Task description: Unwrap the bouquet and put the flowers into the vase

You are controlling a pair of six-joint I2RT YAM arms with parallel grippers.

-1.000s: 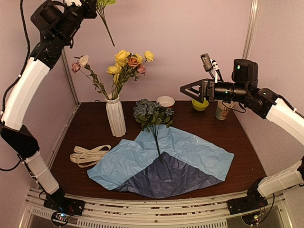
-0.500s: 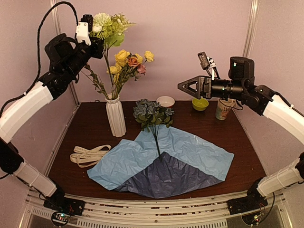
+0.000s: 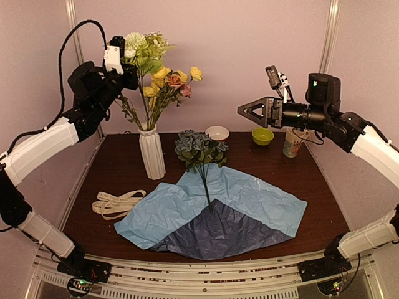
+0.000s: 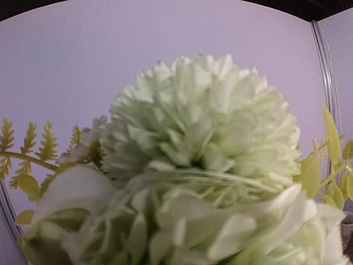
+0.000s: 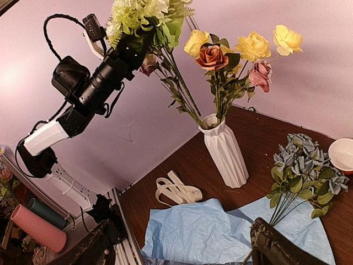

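your left claw (image 3: 128,70) has dropped toward the vase (image 3: 153,153), clamping a white-green sprig (image 3: 141,47); right claw (image 3: 244,112) gapes wide, right of the vase.

White-green sprig (image 3: 143,47) in the left jaws above the vase (image 3: 153,156), right jaws wide apart midair.

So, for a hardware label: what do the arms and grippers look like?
The left arm and right arm have white shells and black joints. A black cable loops along the left arm; a green light glows on the right arm. The right gripper is black.
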